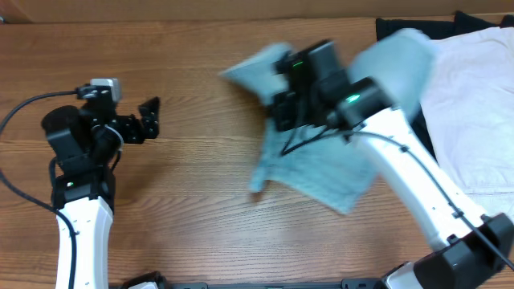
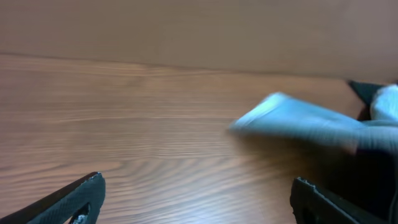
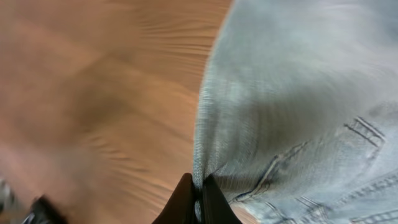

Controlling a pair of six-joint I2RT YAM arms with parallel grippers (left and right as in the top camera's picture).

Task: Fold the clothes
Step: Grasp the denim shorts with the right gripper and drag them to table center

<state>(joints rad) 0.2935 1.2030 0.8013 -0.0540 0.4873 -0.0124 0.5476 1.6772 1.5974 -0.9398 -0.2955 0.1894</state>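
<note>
Two grippers: right gripper (image 3: pixel 198 190) pinched on the shorts (image 3: pixel 298 93) edge; left gripper (image 2: pixel 196 190) spread, moving, clear of the shorts.
shorts (image 1: pixel 321 172): held mid-table, partly lifted (motion-blurred, so probably being spread flat).
cream garment (image 1: pixel 474 96): set aside, right.

Cloth: faded light-blue denim shorts (image 3: pixel 298 93), matt woven fabric with fine diagonal rib and raised seam stitching, an edge pinched in the right gripper (image 3: pixel 199 194).
Wood: brown wooden table (image 2: pixel 124 124), smooth, streaky grain, faint satin sheen, under both grippers.
Plastic, by the look: left gripper (image 2: pixel 198 185), black matt fingers, jaws apart; white arm casing (image 1: pixel 401 172) behind the right gripper, smooth and slightly glossy.
Cloth: cream-white garment (image 1: pixel 474 88), soft, matt, creased, to the right of the right gripper; black garment (image 1: pixel 393 26) beyond it, matt, weave too small to tell.
</note>
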